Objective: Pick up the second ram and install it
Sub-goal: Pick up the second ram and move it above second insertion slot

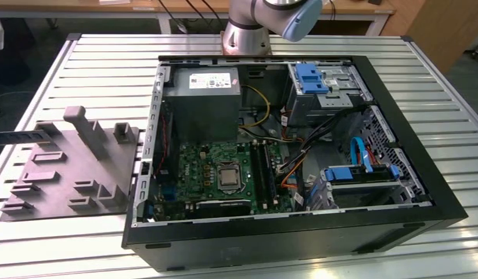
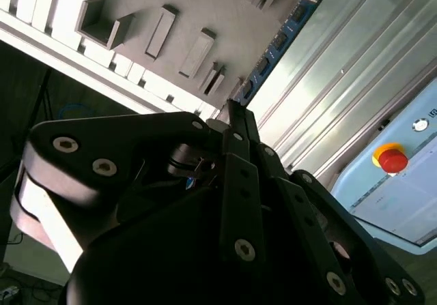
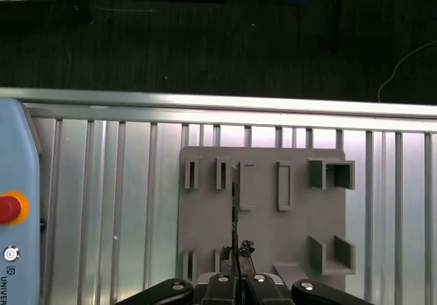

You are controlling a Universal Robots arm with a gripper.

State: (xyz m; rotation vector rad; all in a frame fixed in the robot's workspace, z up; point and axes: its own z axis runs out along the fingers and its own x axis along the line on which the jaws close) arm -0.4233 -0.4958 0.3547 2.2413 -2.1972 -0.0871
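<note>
The second ram (image 1: 18,136) juts in at the exterior view's left edge, about halfway up. It is a level dark strip crossing the upper left corner of the grey tray (image 1: 68,174).

In the first wrist view the ram (image 3: 234,209) is seen edge-on as a thin dark line above the tray (image 3: 205,216). It runs into the pincer (image 3: 235,254), whose tips sit tight on either side of it, clenched on the ram. In the second wrist view the ram (image 2: 280,39) shows its blue face and a row of chips, reaching out from the pincer (image 2: 232,110).

The tray rests on the slatted counter (image 1: 301,43). A red button (image 3: 8,208) sits on a pale blue box beside the tray. In the exterior view the open case (image 1: 301,232) fills the centre and right, and the arm (image 1: 254,23) rises at the top centre.
</note>
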